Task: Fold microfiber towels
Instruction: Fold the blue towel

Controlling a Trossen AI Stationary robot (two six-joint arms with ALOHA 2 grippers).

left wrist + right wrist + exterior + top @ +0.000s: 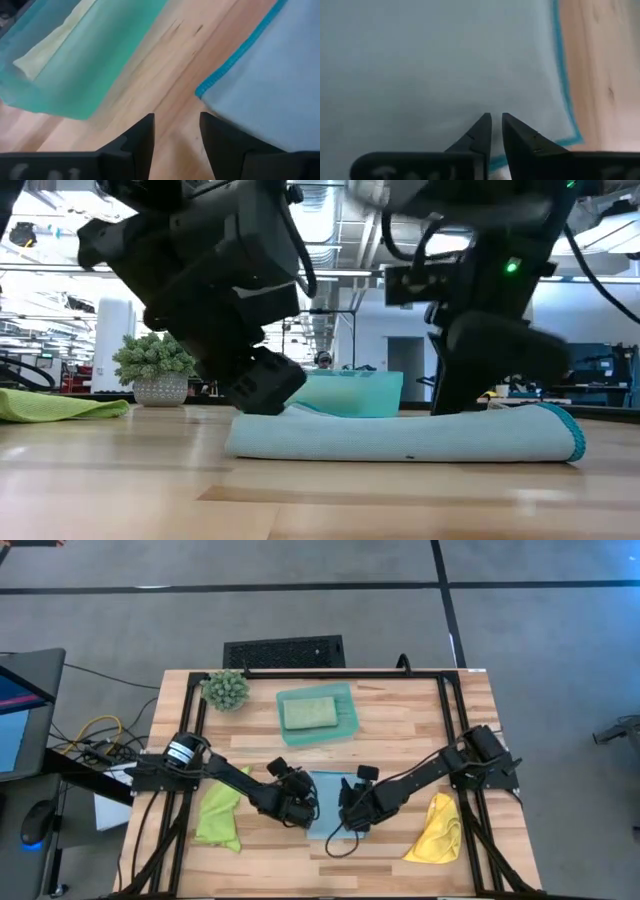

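Observation:
The light blue towel (330,802) lies flat on the wooden table, near the front middle, and looks folded over in the low view (410,438). My left gripper (176,116) stands open at the towel's left far corner (201,92), bare wood between its fingers. My right gripper (496,117) is down on the towel's top, close to a teal-trimmed corner (574,137), its fingers almost together. A lime green towel (218,815) lies crumpled at the left and a yellow towel (437,830) at the right. A pale sage towel (308,712) lies in the tray. My left gripper has one finger (225,145) over the towel's edge beside the corner; whether it touches the cloth I cannot tell. My right gripper meets the towel's top surface (495,102) with its fingertips, coming steeply from above. Only a thin strip of cloth shows between the tips. The towel stays flat on the table.
A teal tray (345,700) stands at the far middle, just beyond my left gripper (75,75). A spiky green plant ball (226,688) sits at the far left. Bare wood lies along the table's front edge.

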